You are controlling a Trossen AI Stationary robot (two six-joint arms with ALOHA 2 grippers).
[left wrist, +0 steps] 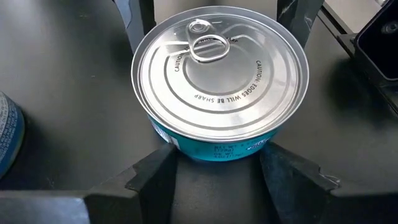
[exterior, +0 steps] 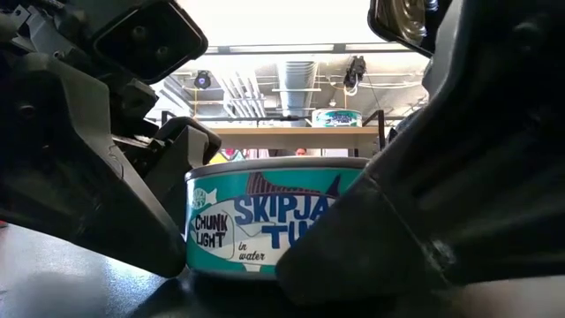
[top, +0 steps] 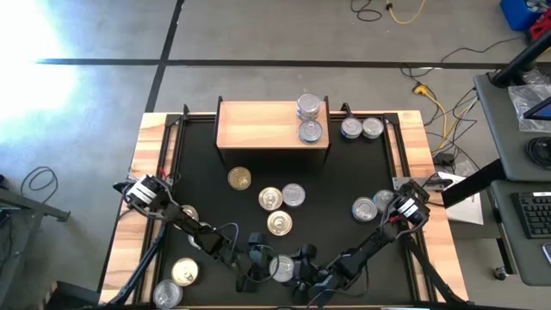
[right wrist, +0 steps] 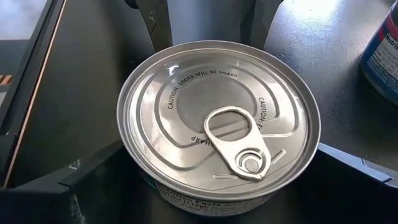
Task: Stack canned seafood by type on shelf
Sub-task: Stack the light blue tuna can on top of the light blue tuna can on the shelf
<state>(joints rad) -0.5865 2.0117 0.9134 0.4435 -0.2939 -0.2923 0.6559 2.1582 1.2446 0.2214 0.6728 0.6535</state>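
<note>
A tuna can (top: 281, 269) with a silver pull-tab lid and a teal label stands upright on the black table near its front edge. My left gripper (top: 261, 261) meets it from the left, its fingers partly open. My right gripper (top: 303, 263) comes from the right, open wide, with one finger (right wrist: 93, 180) on either side of the can; whether they touch it I cannot tell. The light-wood shelf (top: 258, 125) stands at the far side and carries silver-lidded cans (top: 310, 107) at its right end. My left gripper rests its two fingertips (left wrist: 158, 174) against the can's teal side wall (left wrist: 211, 151), on the side that faces the table's left. The gap between the fingers is narrower than the can. The fingers slant down from the left. The can sits flat on the table.
Gold-lidded cans (top: 270, 199) and silver ones (top: 294, 195) lie scattered mid-table, two more (top: 184, 273) at the near left, two (top: 362, 128) right of the shelf, two (top: 364, 207) by my right arm. A blue can (right wrist: 382, 56) stands close by.
</note>
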